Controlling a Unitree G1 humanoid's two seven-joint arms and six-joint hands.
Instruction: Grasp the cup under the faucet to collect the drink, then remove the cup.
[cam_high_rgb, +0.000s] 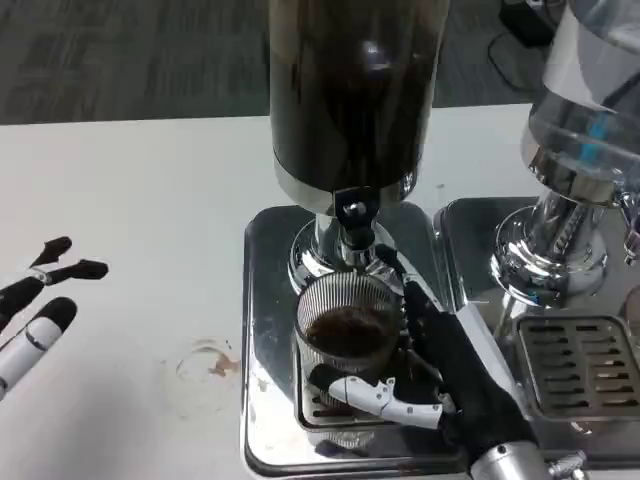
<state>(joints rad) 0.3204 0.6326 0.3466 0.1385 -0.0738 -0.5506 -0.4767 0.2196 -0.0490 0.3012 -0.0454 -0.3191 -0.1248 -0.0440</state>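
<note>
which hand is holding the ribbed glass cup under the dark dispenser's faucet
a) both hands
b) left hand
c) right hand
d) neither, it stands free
c: the right hand wraps its fingers around the cup on the drip tray, while the left hand lies open on the white table, apart from it.
</note>
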